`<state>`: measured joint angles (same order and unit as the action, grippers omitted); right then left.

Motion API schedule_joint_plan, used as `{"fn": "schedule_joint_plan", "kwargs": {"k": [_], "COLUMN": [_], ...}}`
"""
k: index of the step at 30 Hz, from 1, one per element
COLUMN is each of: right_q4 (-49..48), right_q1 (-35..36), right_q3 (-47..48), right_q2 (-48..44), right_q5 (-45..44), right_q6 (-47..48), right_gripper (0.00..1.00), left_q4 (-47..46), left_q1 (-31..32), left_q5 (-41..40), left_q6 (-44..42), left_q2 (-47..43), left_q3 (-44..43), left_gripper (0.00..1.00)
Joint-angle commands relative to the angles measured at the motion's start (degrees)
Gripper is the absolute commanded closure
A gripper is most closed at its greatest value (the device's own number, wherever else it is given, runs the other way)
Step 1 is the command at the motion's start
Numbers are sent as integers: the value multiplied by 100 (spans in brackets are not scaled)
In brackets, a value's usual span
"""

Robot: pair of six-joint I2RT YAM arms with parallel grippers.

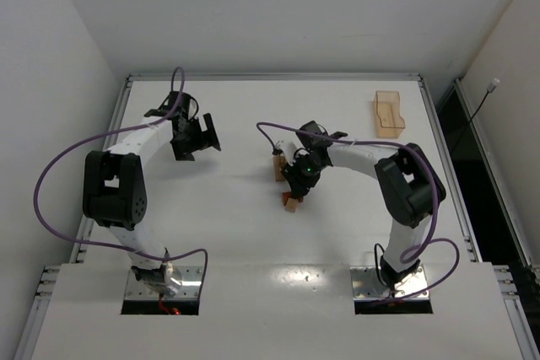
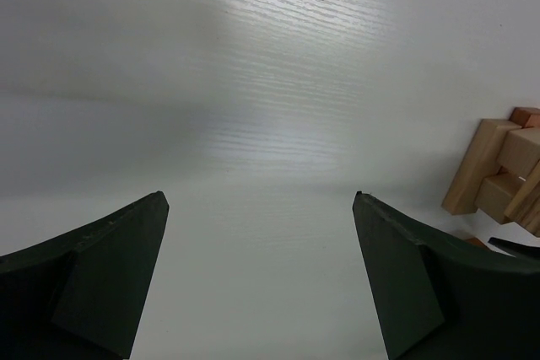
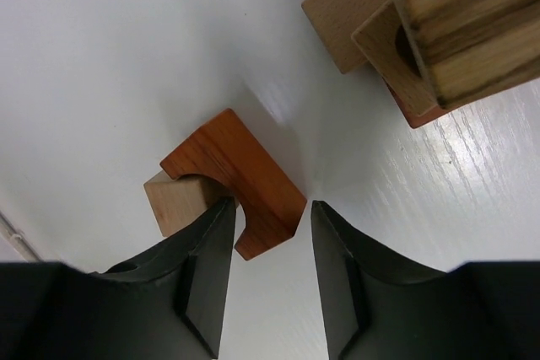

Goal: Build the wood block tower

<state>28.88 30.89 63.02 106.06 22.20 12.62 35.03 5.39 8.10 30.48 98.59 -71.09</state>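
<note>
Table (image 1: 253,242): white, rail-edged, plain walls on three sides; the work sits mid-frame in the top view.
Tower (image 3: 422,31): partial stack of tan and dark-grained blocks, upper right of the right wrist view, near the arch.
Arch (image 3: 232,176): reddish-brown, frame centre; tan block (image 3: 173,201) touches its left end, under or beside it, can't tell.
Right gripper (image 3: 270,217): roughly a third open and closing, jaws either side of the arch's near leg; can't tell if it has bitten.
Left gripper (image 2: 257,196): wide open, nothing in it, upper left of the top view.
Risk: the grip is on one end, so the arch may twist or squirt out; the tan block may drag along; a swinging wrist could clip the Tower.
Room: open table left of and below the blocks; tray (image 1: 390,113) at upper right and the table edges are well apart.
</note>
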Motion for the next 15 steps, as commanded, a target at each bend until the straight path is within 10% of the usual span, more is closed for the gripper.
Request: {"fn": "schedule_joint_plan", "kwargs": {"k": [1,9,15], "right_q4": [-190,-243,-365], "right_q1": [48,48,101], "right_q3": [43,-185,-527], "right_q2": [-6,-234,-630], "right_q5": [-57,-171,-295], "right_q6": [109,162,162], "right_gripper": [69,100,100], "left_q4": [-101,-101,-154], "left_q1": [-99,-99,-99], "left_q5": [78,78,78], "left_q6": [55,107,107], "left_q2": [-32,-32,-155], "left_q3": [-195,-142,-37], "left_gripper": [10,10,10]}}
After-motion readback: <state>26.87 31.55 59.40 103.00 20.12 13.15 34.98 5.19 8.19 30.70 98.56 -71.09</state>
